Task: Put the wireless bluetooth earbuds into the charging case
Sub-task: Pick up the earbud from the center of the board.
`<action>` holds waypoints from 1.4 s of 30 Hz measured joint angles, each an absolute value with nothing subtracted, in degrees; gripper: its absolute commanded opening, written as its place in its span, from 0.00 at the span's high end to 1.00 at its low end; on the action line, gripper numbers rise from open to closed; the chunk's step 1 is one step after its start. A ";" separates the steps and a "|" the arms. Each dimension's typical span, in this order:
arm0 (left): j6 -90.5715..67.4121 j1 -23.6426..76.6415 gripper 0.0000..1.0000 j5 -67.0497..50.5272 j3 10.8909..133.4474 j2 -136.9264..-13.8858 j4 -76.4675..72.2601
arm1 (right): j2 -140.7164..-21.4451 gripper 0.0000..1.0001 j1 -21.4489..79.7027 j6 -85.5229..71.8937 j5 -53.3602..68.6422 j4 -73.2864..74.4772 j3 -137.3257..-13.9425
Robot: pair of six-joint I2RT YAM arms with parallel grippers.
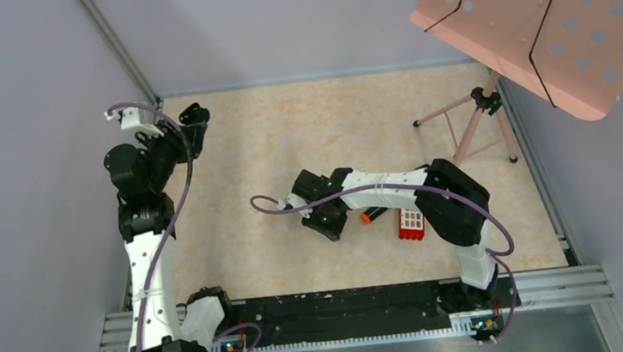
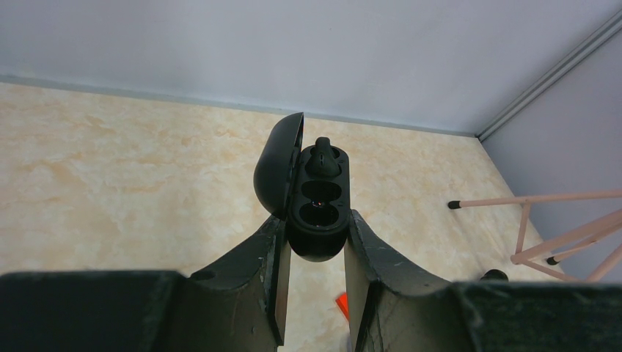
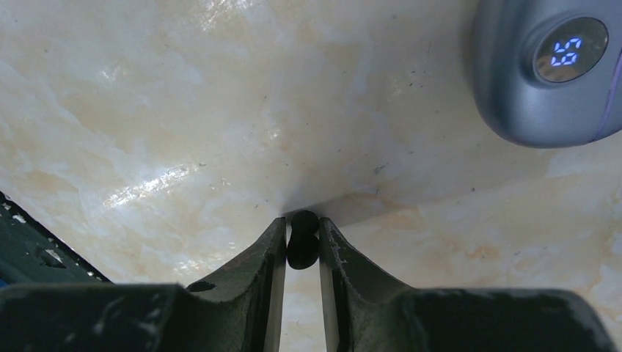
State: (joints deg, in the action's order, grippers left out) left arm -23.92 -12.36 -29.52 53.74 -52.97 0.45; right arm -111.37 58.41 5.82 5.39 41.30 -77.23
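**A:** What is the left wrist camera showing?

**B:** The left gripper (image 2: 317, 224) is clamping the black charging case (image 2: 320, 202) by its lower body, with one finger pressing on each side. Its lid (image 2: 277, 165) is standing open on the left. A seated earbud (image 2: 321, 160) is resting in the well farthest from the fingers.

**A:** And the right wrist camera?

**B:** The right gripper (image 3: 301, 236) is open around a loose earbud (image 3: 302, 242) with its jaws narrow. The bud is sitting right between the fingertips, low against the table (image 3: 183, 110). A grey case (image 3: 513, 95) with a lit display is lying beyond it.

**A:** And from above?

**B:** The right gripper is hanging well apart from the charging case and near the red block (image 1: 410, 224).
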 measured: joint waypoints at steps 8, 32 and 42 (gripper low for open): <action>-23.92 -12.36 1.00 -29.52 53.17 -52.95 0.45 | -111.37 0.77 58.41 6.76 4.01 41.21 -77.23; -25.45 -12.36 1.00 -29.61 52.45 -53.01 -0.05 | -110.61 0.68 58.46 7.92 1.85 41.56 -77.23; -25.63 -12.36 1.00 -29.63 51.92 -53.01 -0.03 | -110.37 0.76 58.46 7.92 1.56 41.58 -77.23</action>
